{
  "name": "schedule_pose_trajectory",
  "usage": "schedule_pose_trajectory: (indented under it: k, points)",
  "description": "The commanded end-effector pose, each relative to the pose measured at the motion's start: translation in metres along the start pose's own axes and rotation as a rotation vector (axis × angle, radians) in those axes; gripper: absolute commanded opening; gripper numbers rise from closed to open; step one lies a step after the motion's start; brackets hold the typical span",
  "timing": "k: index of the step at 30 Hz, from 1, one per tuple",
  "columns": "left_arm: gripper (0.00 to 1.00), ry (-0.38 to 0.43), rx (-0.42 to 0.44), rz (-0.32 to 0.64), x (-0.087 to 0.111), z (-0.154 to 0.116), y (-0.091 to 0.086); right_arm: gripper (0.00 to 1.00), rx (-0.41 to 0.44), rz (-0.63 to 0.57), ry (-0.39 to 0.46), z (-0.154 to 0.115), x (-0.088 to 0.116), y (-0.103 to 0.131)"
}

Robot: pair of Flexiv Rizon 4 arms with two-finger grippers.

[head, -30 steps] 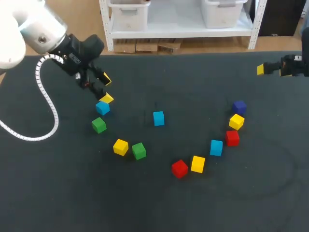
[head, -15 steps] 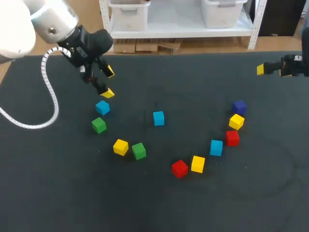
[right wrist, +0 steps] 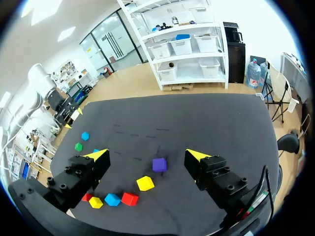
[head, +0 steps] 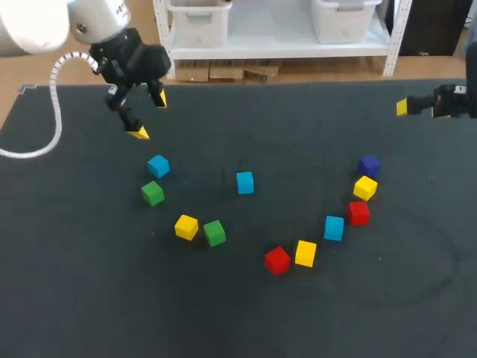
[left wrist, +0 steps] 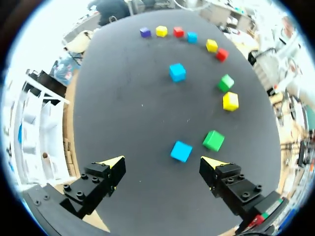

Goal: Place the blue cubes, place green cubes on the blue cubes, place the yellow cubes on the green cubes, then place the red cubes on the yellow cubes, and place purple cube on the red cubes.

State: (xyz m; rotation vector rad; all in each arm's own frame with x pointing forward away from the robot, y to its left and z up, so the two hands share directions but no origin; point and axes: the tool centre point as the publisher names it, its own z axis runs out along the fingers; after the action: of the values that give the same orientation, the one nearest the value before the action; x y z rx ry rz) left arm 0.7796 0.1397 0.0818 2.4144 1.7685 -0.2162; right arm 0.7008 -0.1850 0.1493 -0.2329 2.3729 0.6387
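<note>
Well, our left gripper [head: 149,116] hangs spread wide and empty, with the small blue cube [head: 157,165] just ahead of its fingers.

A: How is your light over the table [head: 246,313]?
B: Bright and even, from overhead. You get only faint, short shadows tucked under each cube, as with the blue cube [left wrist: 181,151] just ahead of your left gripper [left wrist: 162,161].
A: Any glare?
B: Yes. Your left arm [head: 33,19] washes out white, and past the table's edge beside the left gripper the light burns out. The dark table looks matte.
</note>
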Motion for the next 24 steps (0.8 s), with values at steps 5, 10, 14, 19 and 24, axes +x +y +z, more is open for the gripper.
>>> schedule_pose_trajectory:
  k: [5,10,14,19,24]
  points:
    - [1.00,0.144,0.278,0.074,0.005,0.021,0.016,1.00,0.004,0.001,0.001,-0.001,0.000,0.001]
    - [1.00,0.132,0.269,0.082,0.008,0.030,0.004,1.00,0.004,0.001,0.001,-0.001,0.000,0.001]
    - [1.00,0.137,0.270,0.077,0.011,0.038,-0.004,1.00,0.004,0.001,0.001,-0.001,0.000,0.001]
    - [1.00,0.118,0.259,0.057,0.012,0.038,-0.016,1.00,0.004,0.001,0.001,-0.001,0.000,0.001]
    - [1.00,0.115,0.249,0.047,0.009,0.039,-0.022,1.00,0.004,0.001,0.001,-0.001,0.000,0.001]
